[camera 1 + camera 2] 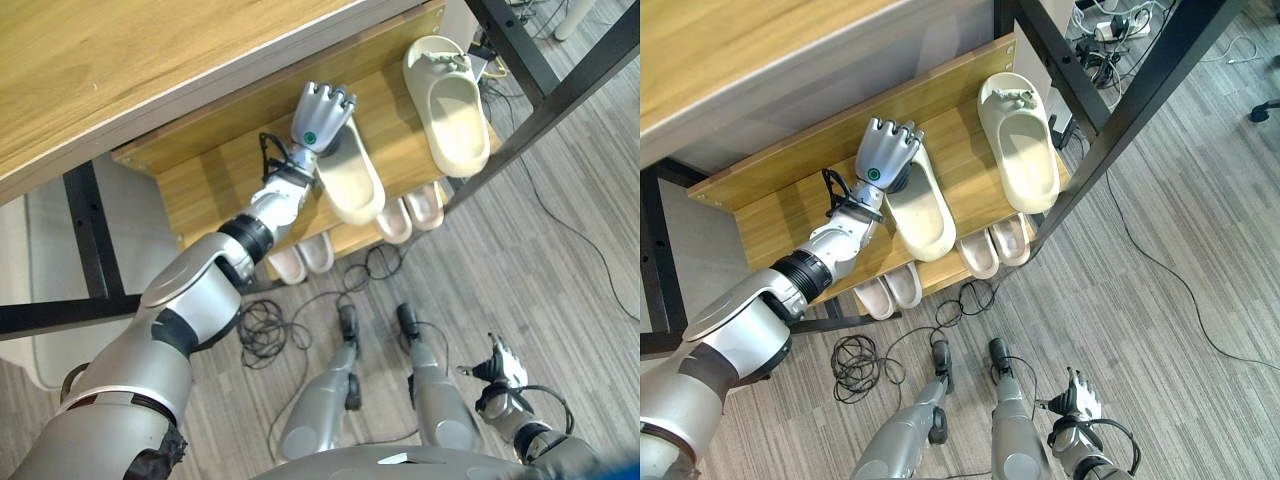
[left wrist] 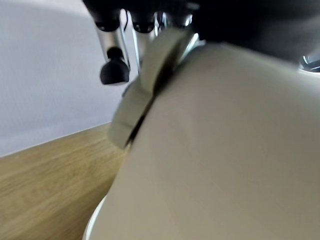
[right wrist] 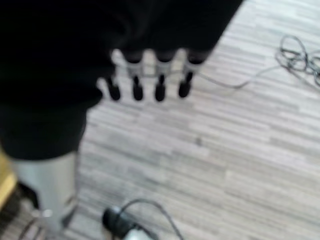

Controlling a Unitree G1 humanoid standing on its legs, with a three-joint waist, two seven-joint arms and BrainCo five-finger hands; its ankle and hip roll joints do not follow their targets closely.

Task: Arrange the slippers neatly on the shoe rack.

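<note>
Slippers: two cream ones on the rack's top shelf. Left eye view: the near slipper [image 1: 352,175] lies heel toward the robot, its heel at the shelf's front edge, with the left hand [image 1: 322,118] on its toe end, fingers curled over the toe. The far slipper [image 1: 452,105] sits to its right, apart, angled a bit differently. Two pinkish pairs [image 1: 352,240] sit on the lower shelf, toes poking out. Rack [image 1: 200,190] is tucked under a table [image 1: 120,70]. Right hand [image 1: 500,362] hangs low by the floor, idle.

Right eye view: same layout. The slippers don't look parallel; the gap between them seems wider at the toes than at the heels. The near one's heel reaches the shelf's front edge.

Left wrist view: cream slipper body right against the hand, fingers [image 2: 114,70] curled over its edge, shelf wood beyond. Reads as a grip on the toe end, though the contact itself is partly hidden.

Right wrist view: fingers [image 3: 147,90] hang straight and relaxed over grey floor, holding nothing.

Risks, my read: pull any further toward the robot and the heel tips off the front edge. Releasing now leaves the pair skewed. A twist from the toe alone could swing the heel into the far slipper.
</note>
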